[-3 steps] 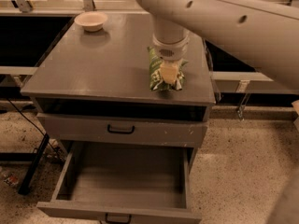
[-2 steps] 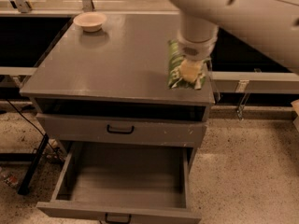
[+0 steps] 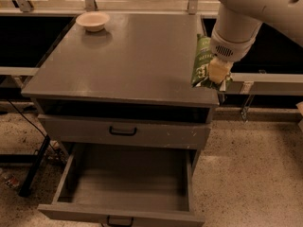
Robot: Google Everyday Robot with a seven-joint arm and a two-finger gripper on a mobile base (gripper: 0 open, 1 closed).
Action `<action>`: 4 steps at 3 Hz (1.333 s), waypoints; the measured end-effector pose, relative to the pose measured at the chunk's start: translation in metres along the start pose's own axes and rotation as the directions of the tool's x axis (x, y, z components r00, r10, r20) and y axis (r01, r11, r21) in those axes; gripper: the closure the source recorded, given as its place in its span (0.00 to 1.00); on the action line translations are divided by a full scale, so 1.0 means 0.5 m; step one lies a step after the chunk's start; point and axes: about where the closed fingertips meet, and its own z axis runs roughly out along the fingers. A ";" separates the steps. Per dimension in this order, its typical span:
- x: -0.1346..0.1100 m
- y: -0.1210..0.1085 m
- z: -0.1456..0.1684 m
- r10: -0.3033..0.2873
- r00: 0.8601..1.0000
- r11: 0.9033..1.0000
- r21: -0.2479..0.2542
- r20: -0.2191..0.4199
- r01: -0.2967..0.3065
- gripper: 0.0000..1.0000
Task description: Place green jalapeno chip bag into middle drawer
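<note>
The green jalapeno chip bag (image 3: 202, 63) hangs upright in my gripper (image 3: 217, 74), over the right edge of the grey cabinet top (image 3: 128, 60). The gripper is shut on the bag and points down from the white arm at the upper right. The middle drawer (image 3: 128, 181) is pulled open below the cabinet front, its plain box interior bare, with a black handle at its front edge. The bag is above and to the right of the drawer's opening.
A beige bowl (image 3: 93, 21) sits at the back left of the cabinet top. A closed grey drawer front with a black handle (image 3: 123, 131) lies above the open drawer. A metal rail (image 3: 265, 78) runs to the right. Speckled floor lies around.
My gripper has lifted the bag off the cabinet top and carried it right, from the middle right of the top to over its right edge.
</note>
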 end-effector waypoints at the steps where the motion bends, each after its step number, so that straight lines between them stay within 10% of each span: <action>1: -0.017 0.009 0.004 -0.021 1.000 1.000 -0.017 0.016 0.021 1.00; 2: -0.060 0.059 -0.009 -0.138 0.987 0.990 0.020 0.079 0.136 1.00; 4: -0.049 0.224 0.001 -0.396 0.906 0.918 0.033 0.148 0.395 1.00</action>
